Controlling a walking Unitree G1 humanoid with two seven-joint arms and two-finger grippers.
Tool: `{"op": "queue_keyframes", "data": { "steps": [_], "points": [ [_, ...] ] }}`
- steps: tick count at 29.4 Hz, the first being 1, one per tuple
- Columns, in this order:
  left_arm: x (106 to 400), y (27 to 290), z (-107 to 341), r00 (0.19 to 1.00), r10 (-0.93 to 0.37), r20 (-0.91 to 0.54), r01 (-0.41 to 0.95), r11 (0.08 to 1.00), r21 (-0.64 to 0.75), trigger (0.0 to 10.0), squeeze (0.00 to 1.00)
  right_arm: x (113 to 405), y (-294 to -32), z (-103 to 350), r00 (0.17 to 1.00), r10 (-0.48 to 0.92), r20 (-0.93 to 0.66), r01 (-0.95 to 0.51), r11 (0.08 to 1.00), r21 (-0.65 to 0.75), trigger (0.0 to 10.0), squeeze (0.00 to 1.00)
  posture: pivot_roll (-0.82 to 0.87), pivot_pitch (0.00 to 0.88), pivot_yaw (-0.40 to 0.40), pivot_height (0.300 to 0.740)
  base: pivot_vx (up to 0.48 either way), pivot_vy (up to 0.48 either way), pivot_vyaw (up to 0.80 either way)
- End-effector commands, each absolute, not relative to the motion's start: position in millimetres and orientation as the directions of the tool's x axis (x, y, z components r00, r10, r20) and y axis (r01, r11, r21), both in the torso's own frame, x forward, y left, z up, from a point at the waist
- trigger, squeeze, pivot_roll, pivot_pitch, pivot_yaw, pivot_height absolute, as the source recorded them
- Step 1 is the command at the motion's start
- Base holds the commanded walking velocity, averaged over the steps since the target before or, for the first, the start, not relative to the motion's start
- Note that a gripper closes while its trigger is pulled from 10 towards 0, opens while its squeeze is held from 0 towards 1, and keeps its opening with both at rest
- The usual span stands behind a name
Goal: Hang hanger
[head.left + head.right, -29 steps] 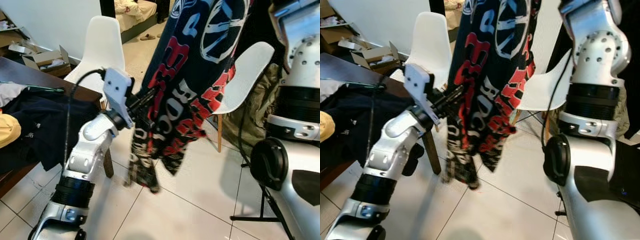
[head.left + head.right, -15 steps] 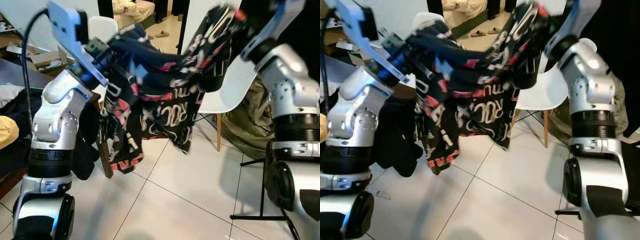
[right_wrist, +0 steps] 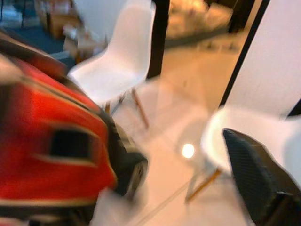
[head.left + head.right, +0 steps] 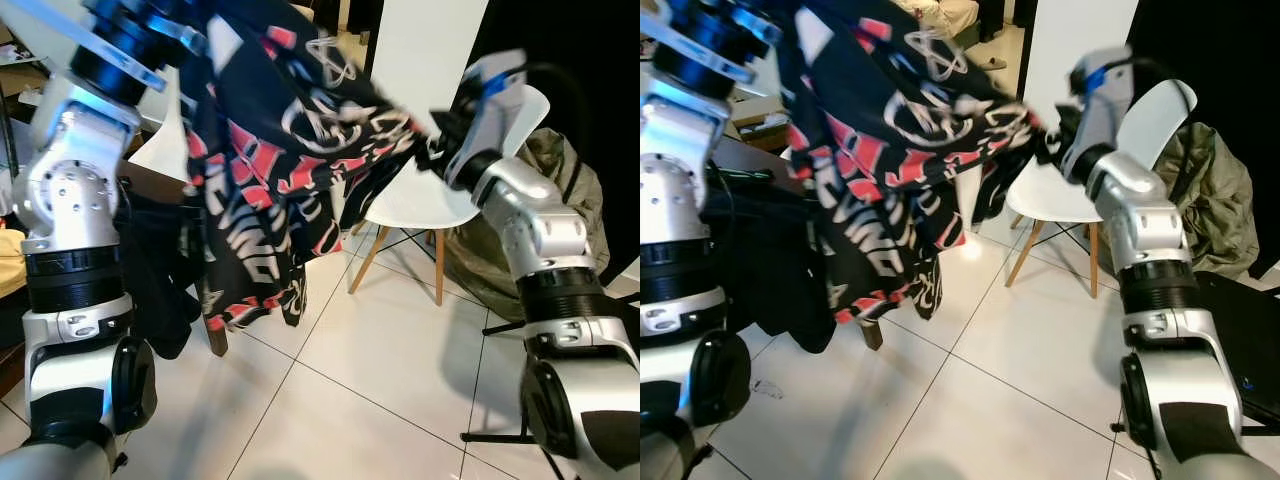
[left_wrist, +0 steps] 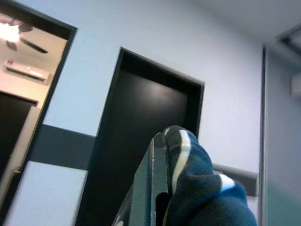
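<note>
- The garment (image 4: 280, 150), one black shirt printed in red and white, is hanging in the air between the two arms, presumably on the hanger the task names; the hanger itself is hidden under the cloth.
- The shirt's long axis is running from high beside the left arm down toward the right arm, with its loose hem trailing toward the floor (image 4: 380, 400).
- The left gripper (image 5: 162, 188) is lifting one end high; the wrist view is showing a fold of dark cloth with a white stripe lying against its fingers, so it appears to be gripping the shirt.
- The right gripper (image 4: 432, 150) is meeting the lower corner of the shirt at chest height; whether its fingers are closed on the cloth cannot be told.
- The left arm is judged to be the nearer one to the shirt's top, so the coming hanging move is likely turning on that raised end.
- Two white chairs are standing in the room: one (image 4: 470, 170) just behind the right gripper, one (image 3: 117, 61) farther back near the doorway.
- One dark table (image 4: 750, 160) is carrying a heap of dark clothes at the left.
- One olive-green bundle (image 4: 1205, 200) is lying beside the nearer chair.
</note>
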State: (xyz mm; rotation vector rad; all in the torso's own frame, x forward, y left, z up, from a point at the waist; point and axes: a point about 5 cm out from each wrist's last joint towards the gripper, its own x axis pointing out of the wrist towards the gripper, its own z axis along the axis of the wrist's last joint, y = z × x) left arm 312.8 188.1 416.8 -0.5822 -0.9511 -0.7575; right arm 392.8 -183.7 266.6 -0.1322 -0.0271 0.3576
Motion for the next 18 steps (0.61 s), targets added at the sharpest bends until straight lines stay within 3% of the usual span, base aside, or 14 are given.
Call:
{"op": "queue_keyframes", "data": {
  "steps": [1, 7, 11, 14, 15, 16, 17, 18],
  "points": [
    [312, 193, 423, 0.357, -0.249, 0.900, 0.816, 0.552, -0.171, 0.0, 0.00, 392, -188, 258, 0.936, 0.348, -0.050, -0.351, 0.927, -0.131, 10.0, 1.00, -0.02, 0.057, -0.031, 0.740, 0.000, 0.000, 0.00],
    [323, 201, 420, 0.425, -0.174, 0.888, 0.826, 0.477, -0.301, 0.0, 0.00, 389, -210, 237, 0.953, 0.263, -0.149, -0.287, 0.941, -0.178, 10.0, 1.00, -0.02, 0.063, -0.030, 0.740, 0.000, 0.000, 0.00],
    [326, 202, 419, 0.439, -0.170, 0.882, 0.823, 0.471, -0.318, 0.0, 0.00, 387, -214, 231, 0.952, 0.255, -0.169, -0.284, 0.942, -0.180, 10.0, 1.00, -0.02, 0.065, -0.030, 0.740, 0.000, 0.000, 0.00],
    [329, 203, 419, 0.461, -0.166, 0.872, 0.816, 0.464, -0.343, 0.0, 0.00, 382, -212, 224, 0.928, 0.319, -0.192, -0.350, 0.924, -0.155, 10.0, 1.00, -0.02, 0.068, -0.027, 0.740, 0.000, 0.000, 0.00],
    [332, 205, 419, 0.475, -0.162, 0.865, 0.810, 0.465, -0.358, 0.0, 0.00, 372, -199, 224, 0.865, 0.468, -0.183, -0.492, 0.861, -0.125, 10.0, 1.00, -0.01, 0.073, -0.022, 0.740, 0.000, 0.000, 0.00],
    [332, 205, 419, 0.475, -0.162, 0.865, 0.810, 0.465, -0.358, 0.0, 0.00, 372, -199, 224, 0.865, 0.468, -0.183, -0.492, 0.861, -0.125, 10.0, 1.00, -0.01, 0.073, -0.022, 0.740, 0.000, 0.000, 0.00],
    [333, 206, 420, 0.485, -0.158, 0.860, 0.806, 0.462, -0.370, 0.0, 0.00, 360, -187, 223, 0.789, 0.588, -0.178, -0.610, 0.784, -0.117, 10.0, 0.89, -0.01, 0.074, -0.021, 0.740, 0.000, 0.000, 0.00],
    [334, 206, 420, 0.493, -0.158, 0.856, 0.804, 0.459, -0.378, 0.0, 0.00, 347, -177, 222, 0.703, 0.687, -0.184, -0.710, 0.691, -0.134, 10.0, 0.19, -0.02, 0.076, -0.019, 0.740, 0.000, 0.000, 0.00]
  ]
}}
